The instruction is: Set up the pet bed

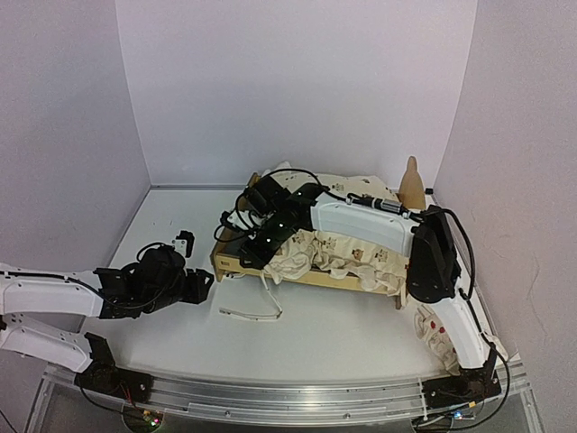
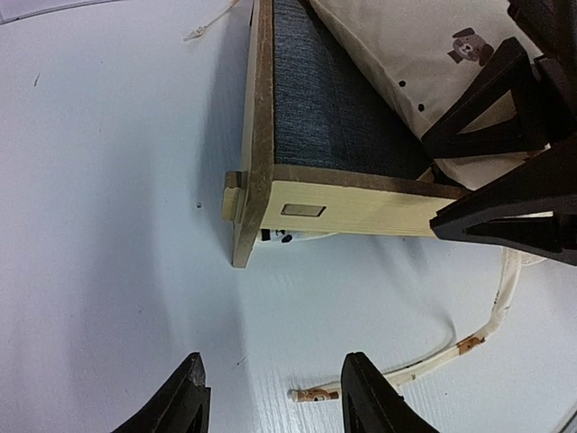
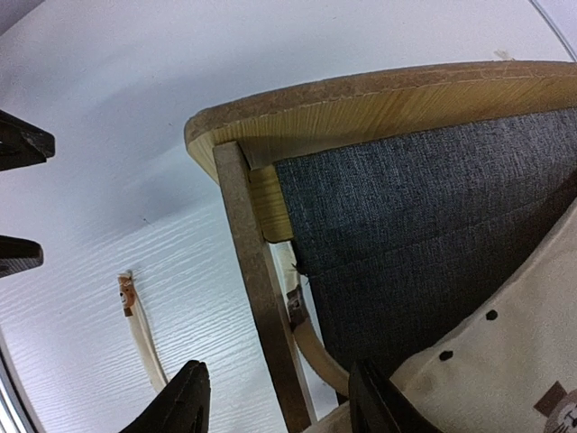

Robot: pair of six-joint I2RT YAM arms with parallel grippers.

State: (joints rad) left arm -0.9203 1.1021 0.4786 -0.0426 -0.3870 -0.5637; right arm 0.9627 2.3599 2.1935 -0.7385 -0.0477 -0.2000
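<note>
Left fingers (image 2: 176,406) parted, empty, low over table (image 1: 343,334) near bed (image 1: 239,264) corner. Right fingers (image 3: 180,406) spread, holding nothing, above bed side rail. Bed stood mid-table; rumpled cushion (image 1: 352,248) on it, tie (image 1: 252,314) trailing onto table.

Bright, even, diffuse light fills the scene from overhead. The white walls (image 1: 297,90) take on a faint lilac cast, duller on the left and right sides. Shadows are soft: a pale one spreads on the table (image 2: 117,225) just left of the pet bed (image 2: 361,206), and another lies along its near rail. There is no hard glare, only a mild sheen on the table. The top view is slightly soft, and the left gripper (image 1: 200,285) reads as a black mass with little detail. Both wrist views bend straight edges near their borders, and their own fingers (image 3: 185,401) show dark and slightly blurred.
</note>
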